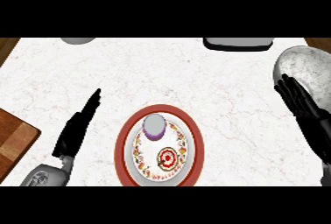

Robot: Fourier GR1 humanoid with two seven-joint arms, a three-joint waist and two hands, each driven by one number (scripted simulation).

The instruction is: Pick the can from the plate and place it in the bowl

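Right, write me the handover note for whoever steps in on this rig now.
Left robot hand: open, fingers straight, over the counter to the left of the plate, holding nothing.
Right robot hand: open, fingers straight, at the right edge beside the bowl, holding nothing.
Can: upright on the plate, in its upper half, untouched.
Bowl: at the far right of the counter, nothing visible in it.
Done: nothing yet; the can has not been picked up.
Left: grasp the can, lift it off the plate, carry it right and set it in the bowl. The right robot hand looks nearer to the bowl.
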